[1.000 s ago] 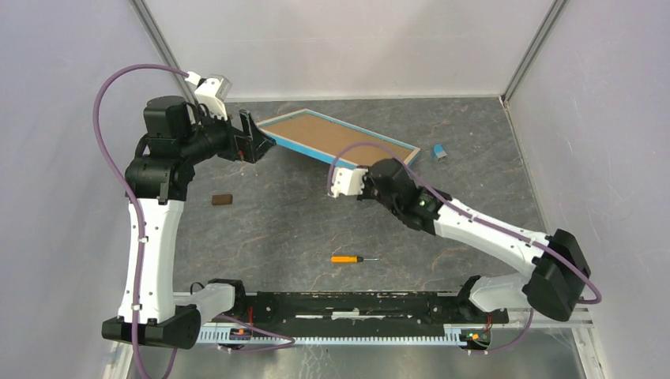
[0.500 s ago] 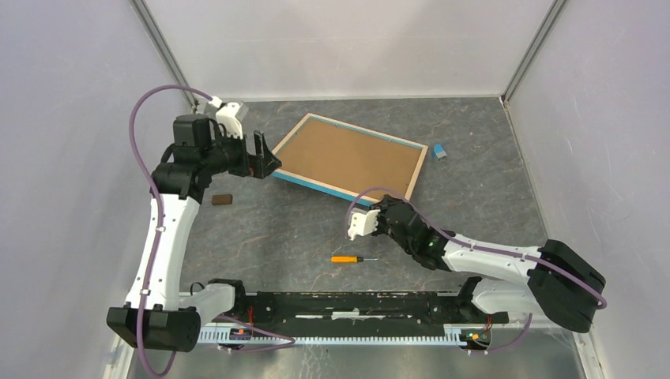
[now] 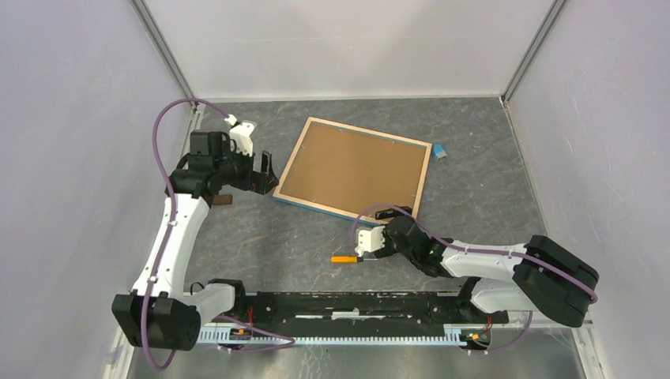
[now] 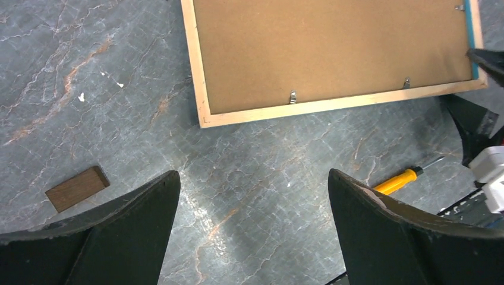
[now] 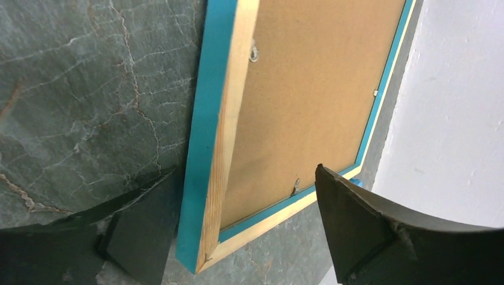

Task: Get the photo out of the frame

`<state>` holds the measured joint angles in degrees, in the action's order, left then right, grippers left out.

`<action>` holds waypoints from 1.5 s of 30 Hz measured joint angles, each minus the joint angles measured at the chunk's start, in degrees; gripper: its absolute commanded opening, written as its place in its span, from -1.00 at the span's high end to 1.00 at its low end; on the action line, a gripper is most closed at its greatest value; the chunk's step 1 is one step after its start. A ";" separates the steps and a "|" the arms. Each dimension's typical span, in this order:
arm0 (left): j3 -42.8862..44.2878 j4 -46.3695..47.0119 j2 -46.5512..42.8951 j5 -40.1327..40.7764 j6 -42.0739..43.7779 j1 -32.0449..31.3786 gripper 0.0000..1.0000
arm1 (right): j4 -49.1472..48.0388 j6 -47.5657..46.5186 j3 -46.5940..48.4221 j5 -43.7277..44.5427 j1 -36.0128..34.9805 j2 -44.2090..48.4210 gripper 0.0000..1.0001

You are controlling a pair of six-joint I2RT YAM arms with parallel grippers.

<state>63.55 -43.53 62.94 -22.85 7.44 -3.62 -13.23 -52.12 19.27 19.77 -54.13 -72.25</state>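
The frame (image 3: 351,167) lies back up on the table: brown board, light wood edging, a thin blue border (image 5: 205,119) and small metal tabs (image 4: 292,96). The photo is hidden under the backing. My right gripper (image 3: 393,217) is open at the frame's near right corner (image 5: 202,258); its jaws stand on either side of that corner without pressing on it. My left gripper (image 3: 267,172) is open just left of the frame, over bare table (image 4: 252,178), and holds nothing.
A small brown wood block (image 3: 222,200) lies left of the frame, beside the left arm. An orange-handled screwdriver (image 3: 345,258) lies near the right wrist. A small blue object (image 3: 439,151) sits past the frame's far right corner. Walls close in the back and sides.
The frame went from tilted up in the right gripper to lying down nearer the arms. The right gripper opened and let it go. The left arm drew back and lower.
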 measured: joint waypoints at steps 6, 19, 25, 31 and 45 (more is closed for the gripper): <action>0.00 1.73 5.14 0.79 1.51 0.00 -0.99 | 4.28 1.95 1.38 -3.30 0.15 2.54 -0.96; 8.00 2.38 22.93 4.63 3.08 -0.35 -1.00 | 19.23 20.09 13.94 -19.65 18.29 10.01 -0.96; 15.47 3.34 33.31 7.08 3.08 -2.99 -1.00 | 22.82 29.57 15.54 -27.87 32.92 3.41 -0.96; 19.28 3.61 42.51 9.31 3.04 -6.56 -0.78 | 25.24 35.74 16.57 -36.46 42.64 -4.98 -0.93; 11.78 4.66 44.87 10.49 4.66 -7.23 -0.11 | 22.16 39.19 24.28 -46.36 46.07 -17.90 -0.63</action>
<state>75.33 -38.87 107.81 -12.36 12.10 -10.85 8.93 -12.93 43.55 -26.59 -8.05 -90.15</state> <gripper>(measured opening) 0.641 0.844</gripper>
